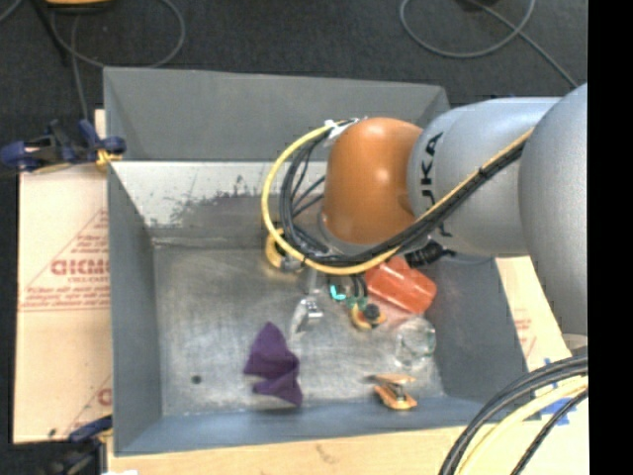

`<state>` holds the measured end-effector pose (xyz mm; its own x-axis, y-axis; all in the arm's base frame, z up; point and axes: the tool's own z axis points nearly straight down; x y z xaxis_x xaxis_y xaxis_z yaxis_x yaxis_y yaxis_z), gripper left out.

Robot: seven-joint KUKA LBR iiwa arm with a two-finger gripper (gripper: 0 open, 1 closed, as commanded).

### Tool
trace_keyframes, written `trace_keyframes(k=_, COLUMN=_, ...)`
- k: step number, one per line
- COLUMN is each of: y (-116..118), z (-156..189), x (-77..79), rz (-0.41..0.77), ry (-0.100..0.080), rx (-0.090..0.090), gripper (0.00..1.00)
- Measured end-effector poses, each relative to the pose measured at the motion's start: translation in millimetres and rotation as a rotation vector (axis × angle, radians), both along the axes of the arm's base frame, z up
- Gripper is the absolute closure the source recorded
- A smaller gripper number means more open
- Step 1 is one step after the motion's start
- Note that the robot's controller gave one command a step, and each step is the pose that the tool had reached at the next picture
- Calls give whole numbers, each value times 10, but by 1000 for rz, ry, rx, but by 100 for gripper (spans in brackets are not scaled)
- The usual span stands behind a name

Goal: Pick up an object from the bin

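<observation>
Cam above bin (129,295), slightly oblique

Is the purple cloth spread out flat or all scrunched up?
Scrunched up: the purple cloth sits in a lumpy, creased heap on the bin floor.

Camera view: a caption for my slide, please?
Gripper in the bin, near a purple cloth and an orange block.

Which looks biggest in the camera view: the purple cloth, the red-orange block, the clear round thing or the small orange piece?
1. Purple cloth and red-orange block: about alike; the arm hides part of the block, so I won't rank them.
2. Clear round thing.
3. Small orange piece.
</observation>
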<state>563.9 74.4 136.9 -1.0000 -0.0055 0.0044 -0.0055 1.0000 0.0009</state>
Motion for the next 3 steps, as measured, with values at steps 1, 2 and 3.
trace_keyframes(k=1, y=-2, z=38, x=20, rz=-2, ry=-7, rx=1, gripper=0)
trace_keyframes(k=2, y=652, z=-526, x=-490, rz=302, ry=-3, rx=-3, gripper=100)
trace_keyframes(k=3, y=652, z=-526, x=-490, rz=301, ry=-3, rx=-3, gripper=100)
